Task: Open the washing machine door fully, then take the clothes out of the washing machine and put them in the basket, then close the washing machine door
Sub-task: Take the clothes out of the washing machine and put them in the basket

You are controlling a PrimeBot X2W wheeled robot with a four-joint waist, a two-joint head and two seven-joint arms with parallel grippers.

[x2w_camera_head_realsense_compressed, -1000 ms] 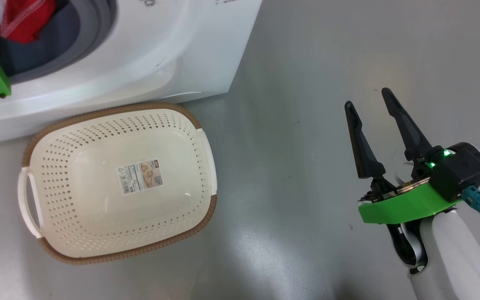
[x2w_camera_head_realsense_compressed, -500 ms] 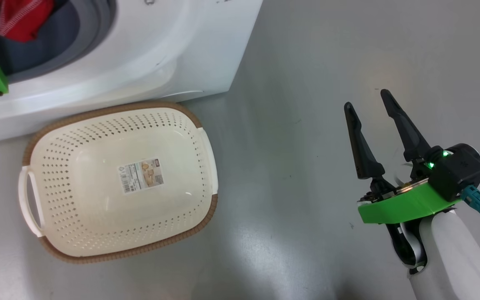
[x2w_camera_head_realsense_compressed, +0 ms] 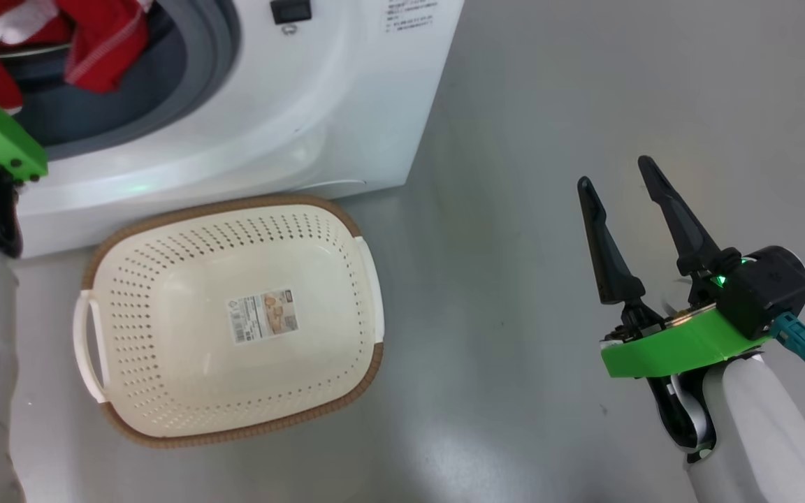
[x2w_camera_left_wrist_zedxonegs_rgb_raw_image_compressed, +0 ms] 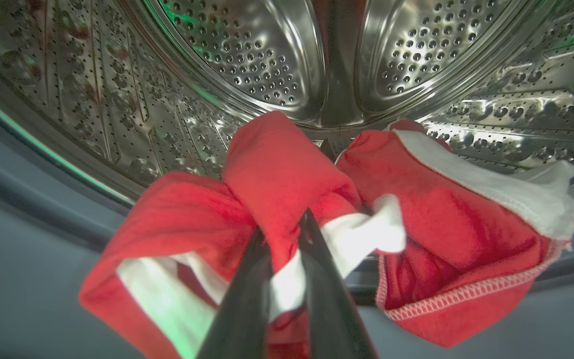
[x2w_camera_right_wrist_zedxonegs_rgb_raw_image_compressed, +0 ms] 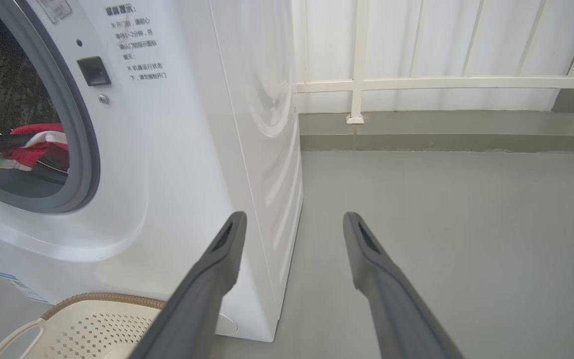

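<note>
The left end effector [x2w_camera_left_wrist_zedxonegs_rgb_raw_image_compressed: 284, 224] is in the mouth of the washing machine [x2w_camera_head_realsense_compressed: 346, 105]. The clothes [x2w_camera_left_wrist_zedxonegs_rgb_raw_image_compressed: 277, 164], bunched round its tips, block the way ahead, and above them the drum [x2w_camera_left_wrist_zedxonegs_rgb_raw_image_compressed: 247, 50] is open space. The right end effector [x2w_camera_head_realsense_compressed: 615, 172] has bare floor [x2w_camera_head_realsense_compressed: 549, 84] ahead and to its right. The machine's side walls off its left, with the open basket [x2w_camera_head_realsense_compressed: 130, 314] nearer. A railing [x2w_camera_right_wrist_zedxonegs_rgb_raw_image_compressed: 416, 82] closes off the far end.

Looks like a bare laundry corner, maybe a utility room or closed-in balcony, can't tell which. Big white front-load washing machine [x2w_camera_right_wrist_zedxonegs_rgb_raw_image_compressed: 192, 149] sits on a smooth grey floor [x2w_camera_right_wrist_zedxonegs_rgb_raw_image_compressed: 441, 224], with a plastic basket [x2w_camera_head_realsense_compressed: 158, 293] just in front. Behind it there's a plain white panelled wall [x2w_camera_right_wrist_zedxonegs_rgb_raw_image_compressed: 416, 40] with a cream rail [x2w_camera_right_wrist_zedxonegs_rgb_raw_image_compressed: 446, 82].
</note>
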